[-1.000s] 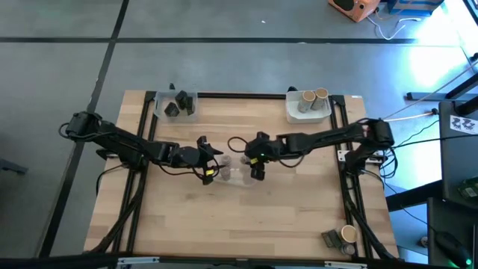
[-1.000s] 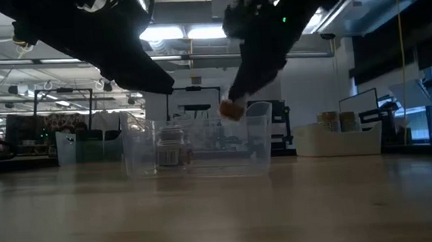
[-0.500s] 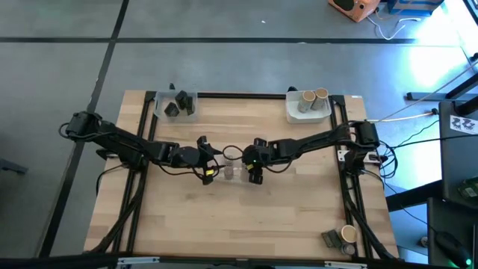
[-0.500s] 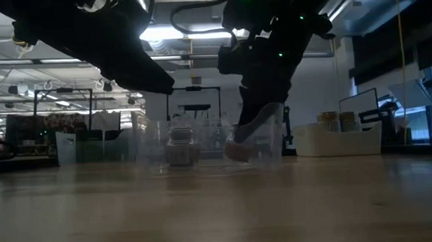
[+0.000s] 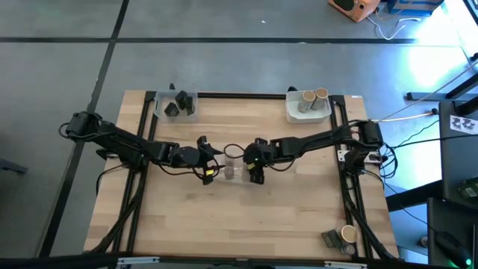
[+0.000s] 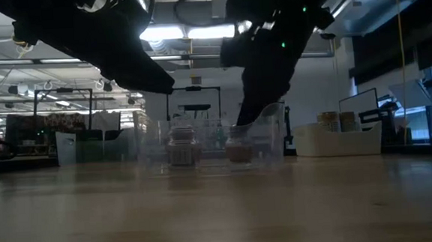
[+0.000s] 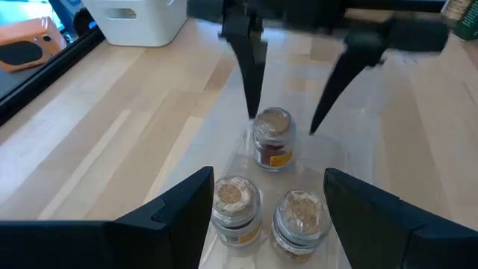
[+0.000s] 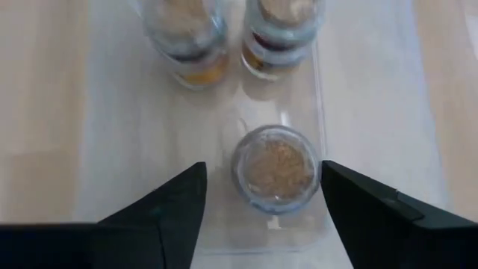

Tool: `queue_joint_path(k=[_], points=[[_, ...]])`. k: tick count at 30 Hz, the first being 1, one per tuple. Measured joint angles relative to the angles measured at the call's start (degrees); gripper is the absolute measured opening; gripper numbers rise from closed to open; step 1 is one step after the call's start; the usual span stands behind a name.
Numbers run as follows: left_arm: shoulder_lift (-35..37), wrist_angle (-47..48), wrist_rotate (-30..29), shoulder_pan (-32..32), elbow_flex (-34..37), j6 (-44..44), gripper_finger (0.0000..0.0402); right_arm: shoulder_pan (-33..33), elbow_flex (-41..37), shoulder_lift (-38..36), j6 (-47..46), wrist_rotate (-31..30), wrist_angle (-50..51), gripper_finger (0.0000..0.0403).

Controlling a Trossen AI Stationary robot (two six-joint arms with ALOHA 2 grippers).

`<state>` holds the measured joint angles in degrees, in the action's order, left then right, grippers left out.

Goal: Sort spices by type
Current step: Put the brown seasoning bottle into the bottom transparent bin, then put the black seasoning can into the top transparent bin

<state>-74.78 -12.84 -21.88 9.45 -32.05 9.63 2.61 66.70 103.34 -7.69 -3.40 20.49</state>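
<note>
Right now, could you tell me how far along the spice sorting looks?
Done: three small glass jars stand in the clear plastic tray mid-table, three dark blocky containers in the far-left tray, two tan cylinders in the white tray.

In hand: nothing; the right gripper straddles the third jar, fingers open. The left gripper waits beside.

Left: a tan cylinder and dark container at the near-right corner.

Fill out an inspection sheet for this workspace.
Surface: wooden table, mostly bare.
Job's things: three jars in the clear tray at centre, newest jar between the right gripper's fingers; dark blocks far left; tan cylinders far right; two more at the near right corner.
Clutter: nothing seen.
Grippers: right gripper open over the tray; left gripper open beside it.
Cables: along both arms.
Surroundings: grey floor, lit workshop.
</note>
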Motion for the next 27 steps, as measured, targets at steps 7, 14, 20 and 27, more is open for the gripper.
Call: queue_joint_path(k=[7, 14, 20, 27], points=[[0.0, 0.0, 0.0, 0.0, 0.0, 0.5, 0.0237, 2.5, 0.0, -8.9, -0.1, -0.6, 3.5, 0.0301], [0.0, -0.9, 0.0, 0.0, 0.0, 0.9, 0.0237, 6.3, 0.0, -19.0, -1.0, -5.4, 13.3, 0.0306], [0.0, -2.0, 0.0, 0.0, 0.0, 0.7, 0.0237, 10.9, 0.0, -23.4, -5.0, -6.7, 21.5, 0.0304], [0.0, -2.7, -0.1, -1.4, 0.0, 1.1, 0.0237, 19.9, 0.0, -24.0, -13.7, -9.6, 30.2, 0.0303]])
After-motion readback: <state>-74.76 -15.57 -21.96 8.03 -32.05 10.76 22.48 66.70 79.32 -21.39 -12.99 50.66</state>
